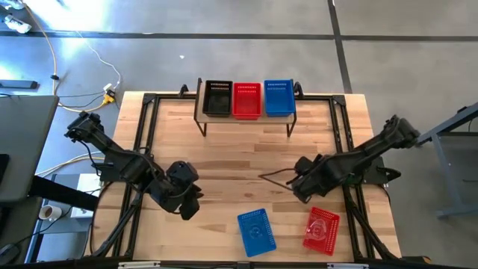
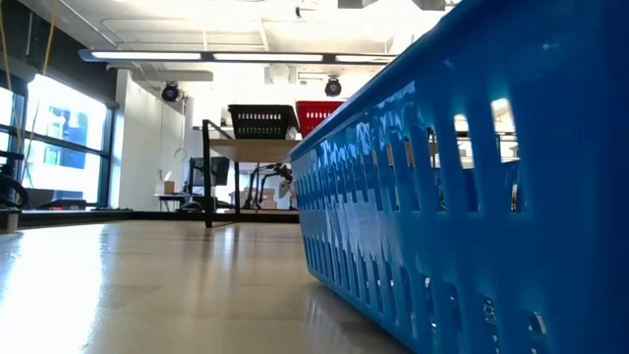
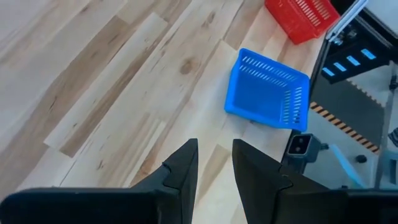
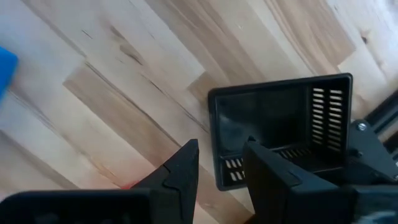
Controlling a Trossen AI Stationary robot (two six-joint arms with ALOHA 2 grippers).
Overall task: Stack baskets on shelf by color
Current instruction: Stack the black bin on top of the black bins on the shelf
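The left gripper (image 3: 214,165) has its fingers (image 3: 181,171) parted by a narrow gap with only bare wood showing between them; they hold nothing. It hangs over the table (image 1: 224,161) toward seven o'clock in the high view. Just beyond its fingers lies a loose blue basket (image 3: 268,90), and past that a loose red basket (image 3: 303,17) at the table's edge.

The right gripper (image 4: 221,165) shows a similar narrow gap between its fingers (image 4: 273,177). A black basket (image 4: 280,124) lies on the table below the fingertips, its near rim still clear of them, and the fingers do not have hold of it. In the high view this gripper (image 1: 302,187) sits toward four o'clock, with thin dark lines of its cable just beside it at nine o'clock.

The table is pale wood in long staggered planks with darker streaks, framed by black rails. At its twelve o'clock stands the shelf (image 1: 246,119) with black (image 1: 217,97), red (image 1: 247,100) and blue (image 1: 278,98) baskets side by side. At six o'clock the blue and red baskets lie apart, both askew.

The floor (image 1: 224,52) around is grey concrete with a yellow-tipped cable (image 1: 82,45). The low view, half filled by the blue basket's slotted wall (image 2: 442,197), looks into a bright room with strip lights (image 2: 187,55), tall windows (image 2: 69,138) and desks.
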